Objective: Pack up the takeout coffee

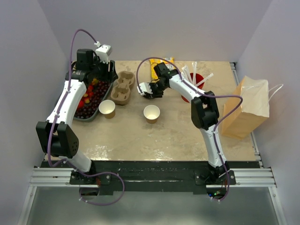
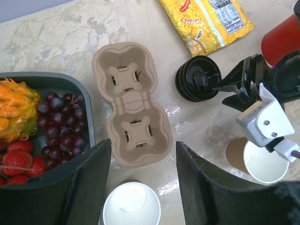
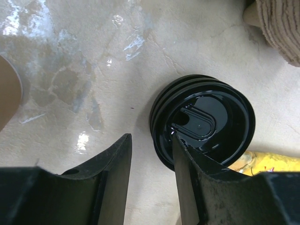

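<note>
Reaches up the left side of the top view with the left arm, elbow low near its base, wrist at the upper left. Holds the left pincer released, fingers wide apart, pointing down above the cup carrier. Bends the right arm up from the lower right, then leftward to just above centre. Sets the right pincer low and released, bare worktop in its gap, one finger over the rim of the stack of black lids, on the worktop just right of the carrier.

Counts, left to right: one fruit tray, one carrier with two wells, two lidless paper cups, one stack of black lids, one yellow snack packet, one red cup, one paper bag at the right edge.

Hides the stack of lids under the right pincer in the top view. Shows only stacked black lids from above, no cup wall. Cuts off the tray at the left edge of the left wrist view, the packet at the top. Cannot count the white sticks bunched in the red cup.
</note>
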Controlling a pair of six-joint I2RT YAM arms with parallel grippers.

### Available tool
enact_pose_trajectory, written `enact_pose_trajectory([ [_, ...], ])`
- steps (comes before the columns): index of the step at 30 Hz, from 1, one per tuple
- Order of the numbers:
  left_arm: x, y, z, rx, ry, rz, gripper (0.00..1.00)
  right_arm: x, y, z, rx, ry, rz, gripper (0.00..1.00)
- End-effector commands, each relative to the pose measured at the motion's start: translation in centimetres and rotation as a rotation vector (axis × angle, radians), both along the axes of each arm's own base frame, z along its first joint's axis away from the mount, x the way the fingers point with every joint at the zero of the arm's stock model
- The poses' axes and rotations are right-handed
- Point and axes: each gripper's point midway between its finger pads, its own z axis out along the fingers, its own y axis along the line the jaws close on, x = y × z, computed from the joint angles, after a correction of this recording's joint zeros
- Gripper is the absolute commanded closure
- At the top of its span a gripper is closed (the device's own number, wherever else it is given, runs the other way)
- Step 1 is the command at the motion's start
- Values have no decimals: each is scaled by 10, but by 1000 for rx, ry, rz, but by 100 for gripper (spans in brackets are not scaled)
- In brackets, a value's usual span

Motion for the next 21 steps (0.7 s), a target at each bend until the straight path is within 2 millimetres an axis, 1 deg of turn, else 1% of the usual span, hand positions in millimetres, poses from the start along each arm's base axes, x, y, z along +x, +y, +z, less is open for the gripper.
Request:
enact_pose_trajectory([
  [1,1,-1,9,-3,-32,-16,38,16,10,11,23,-53,-9,59],
  [5,0,-1,9,-1,-37,-17,38,17,10,7,16,-50,-14,60],
  [19,-2,-2,7,-5,-34,-22,38,15,7,14,12,-48,-19,74],
  [21,-3,-2,5,-8,-30,-23,38,14,6,14,6,-46,-17,74],
])
